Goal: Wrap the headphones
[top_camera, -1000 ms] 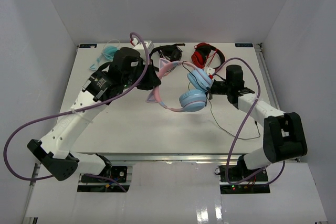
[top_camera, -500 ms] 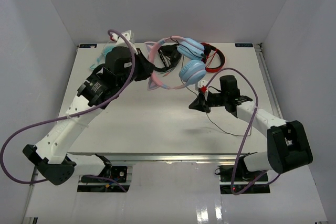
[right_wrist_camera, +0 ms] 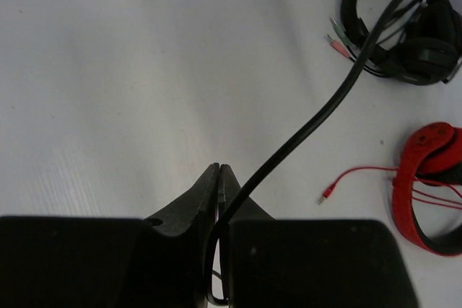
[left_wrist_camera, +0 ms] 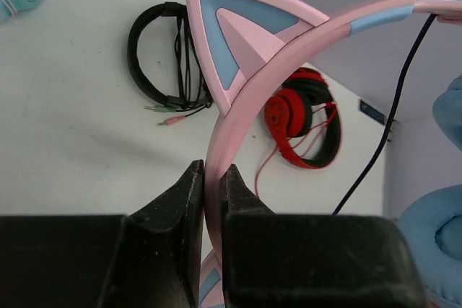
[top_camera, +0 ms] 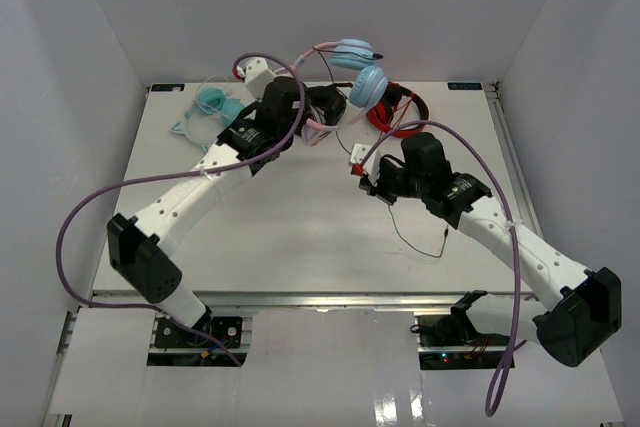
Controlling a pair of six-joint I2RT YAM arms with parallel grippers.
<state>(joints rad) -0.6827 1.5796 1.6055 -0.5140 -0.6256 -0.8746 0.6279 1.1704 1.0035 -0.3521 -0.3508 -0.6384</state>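
The headphones (top_camera: 362, 67) hang in the air over the back of the table, with both light blue ear cups raised high. My left gripper (top_camera: 308, 127) is shut on the pink headband (left_wrist_camera: 216, 142), just below a cat ear (left_wrist_camera: 238, 34). The thin black cable (right_wrist_camera: 317, 115) runs down from the cups into my right gripper (top_camera: 369, 186). That gripper is shut on the cable above the middle of the table. In the right wrist view the cable passes between the closed fingertips (right_wrist_camera: 213, 178). The cable's loose end trails on the table below my right gripper.
Black headphones (top_camera: 325, 102) and red headphones (top_camera: 400, 112) lie at the back of the table. The red ones have a thin red cable (right_wrist_camera: 354, 174). All-teal headphones (top_camera: 210, 102) lie at the back left. White walls enclose the table.
My left gripper has carried the headphones toward the back. My right gripper has closed on the black cable.
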